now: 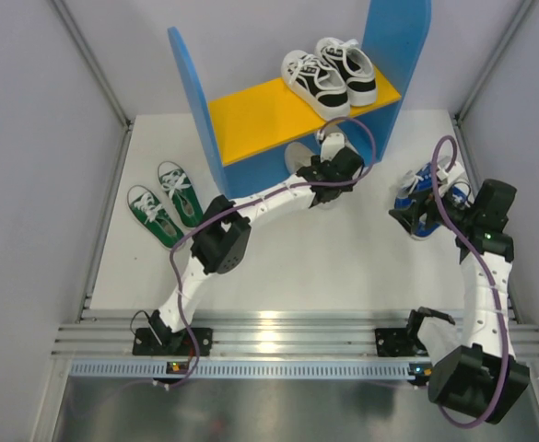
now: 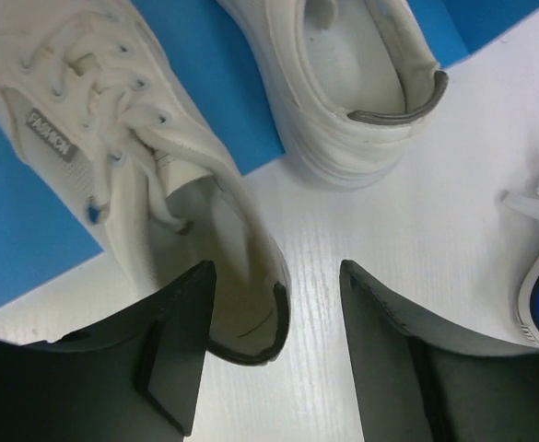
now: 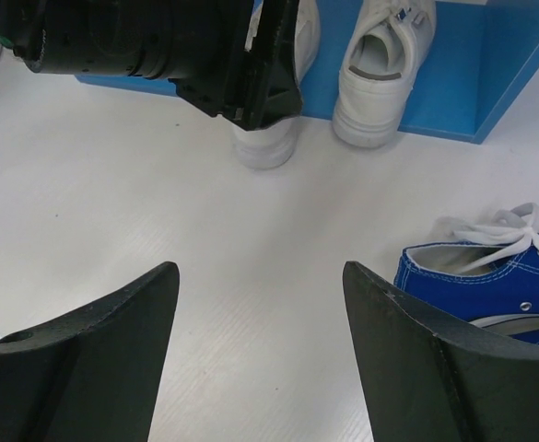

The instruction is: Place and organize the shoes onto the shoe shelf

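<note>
- Nearer white sneaker (image 2: 158, 175) lies lengthwise away from the left gripper (image 2: 274, 295), toe angled left over the blue floor of the shoe shelf (image 1: 251, 120), heel out on the white table (image 2: 435, 230).
- Second white sneaker (image 2: 343, 92) sits just beyond and to the right, toe likewise into the shelf, heel toward the gripper.
- Left gripper stands wide open around the nearer sneaker's heel, which sits close against the left finger (image 2: 172, 350) with a gap on the other side; nothing is clamped.
- Right gripper (image 3: 260, 276) is spread wide and holds nothing, only bare table between its fingers.
- Blue sneaker (image 3: 490, 285) lies just right of the right gripper, heel end nearest, its length running out of frame.
- Green pair (image 1: 163, 207) rests side by side well left of the left gripper.
- Black-and-white pair (image 1: 329, 75) occupies the yellow board above.
</note>
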Controlling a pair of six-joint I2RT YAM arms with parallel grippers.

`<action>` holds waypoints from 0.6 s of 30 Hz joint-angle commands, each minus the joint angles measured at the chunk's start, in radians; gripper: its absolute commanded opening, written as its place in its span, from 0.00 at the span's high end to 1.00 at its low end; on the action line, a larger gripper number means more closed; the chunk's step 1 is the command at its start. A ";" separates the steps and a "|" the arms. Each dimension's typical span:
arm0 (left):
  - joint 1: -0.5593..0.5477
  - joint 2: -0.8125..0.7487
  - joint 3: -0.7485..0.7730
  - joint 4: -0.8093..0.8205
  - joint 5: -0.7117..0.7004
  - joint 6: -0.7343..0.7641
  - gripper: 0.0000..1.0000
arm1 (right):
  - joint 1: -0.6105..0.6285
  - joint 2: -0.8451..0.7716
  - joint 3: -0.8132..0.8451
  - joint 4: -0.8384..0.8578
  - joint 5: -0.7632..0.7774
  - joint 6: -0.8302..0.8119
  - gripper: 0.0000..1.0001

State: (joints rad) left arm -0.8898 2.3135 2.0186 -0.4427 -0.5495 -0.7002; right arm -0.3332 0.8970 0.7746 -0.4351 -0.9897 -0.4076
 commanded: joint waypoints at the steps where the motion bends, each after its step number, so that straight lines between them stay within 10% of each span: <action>1: 0.038 -0.068 0.026 0.067 0.098 0.016 0.38 | -0.021 -0.012 0.018 0.027 -0.047 -0.007 0.27; 18: -0.087 -0.633 -0.466 0.170 0.370 0.332 0.32 | 0.008 0.052 0.049 -0.308 -0.236 -0.473 0.20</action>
State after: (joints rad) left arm -0.9436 1.8126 1.6402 -0.3214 -0.2260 -0.4419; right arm -0.3466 0.9440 0.7742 -0.7292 -1.2049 -0.8093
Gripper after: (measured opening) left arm 0.678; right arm 0.804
